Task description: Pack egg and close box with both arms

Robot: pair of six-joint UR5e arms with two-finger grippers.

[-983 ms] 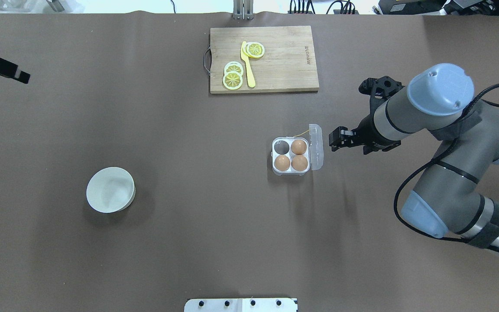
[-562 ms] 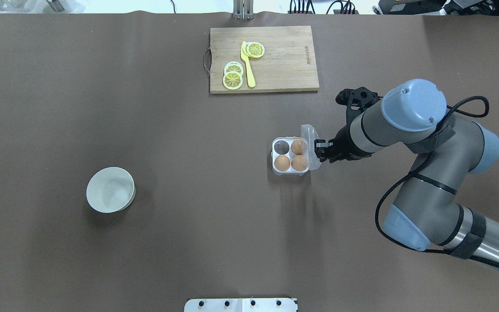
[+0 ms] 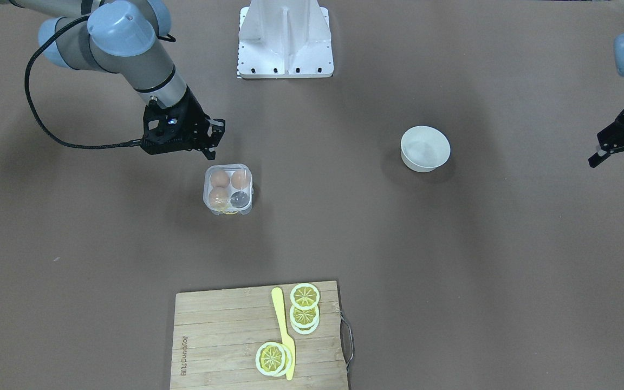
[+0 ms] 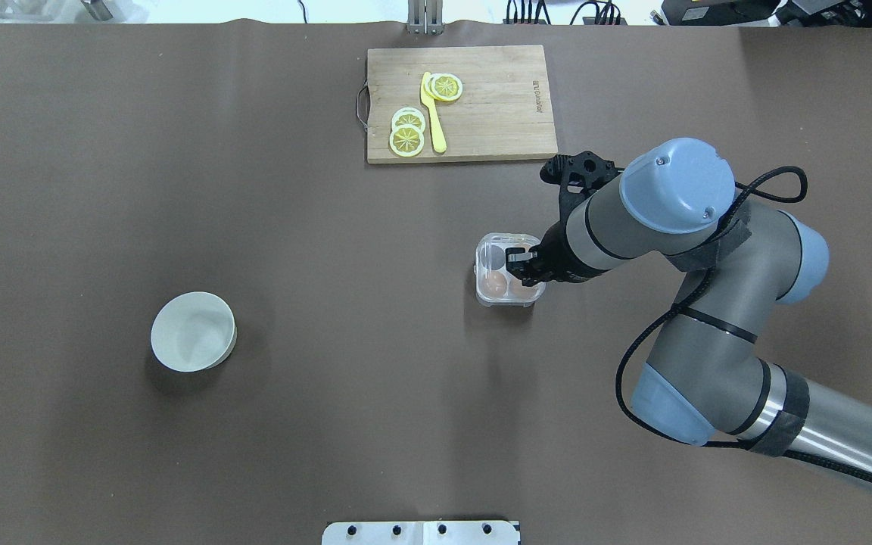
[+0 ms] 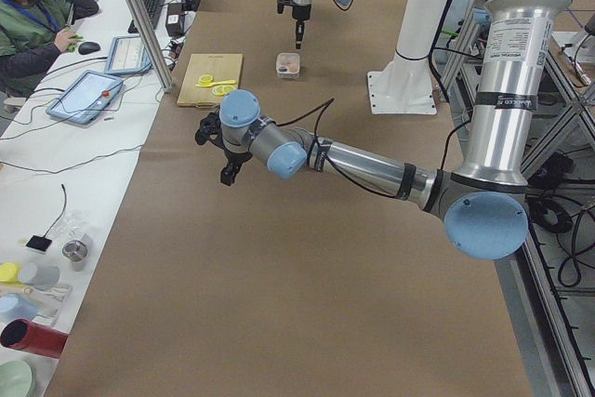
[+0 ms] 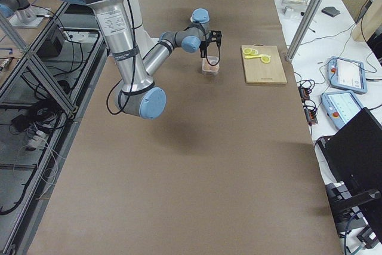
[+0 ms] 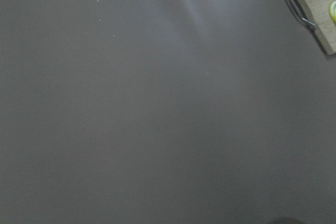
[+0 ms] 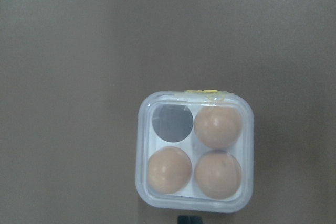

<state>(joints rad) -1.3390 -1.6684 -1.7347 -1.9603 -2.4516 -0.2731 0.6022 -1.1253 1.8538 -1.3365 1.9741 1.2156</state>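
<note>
While the right gripper is hanging right over the box, its jaws are looking pressed together, with just one dark tip showing at the bottom of the wrist view. The box is sitting a little nearer the table's right edge than its left, midway between the robot's edge and the far edge. Its clear lid is lying down across the cells, and three eggs are filling all but the far-left one. Out by the left edge, the left gripper is hovering with jaws spread, gripping nothing. A cutting board with lemon slices is resting at the far edge, and a white bowl is sitting toward the near-left corner.
</note>
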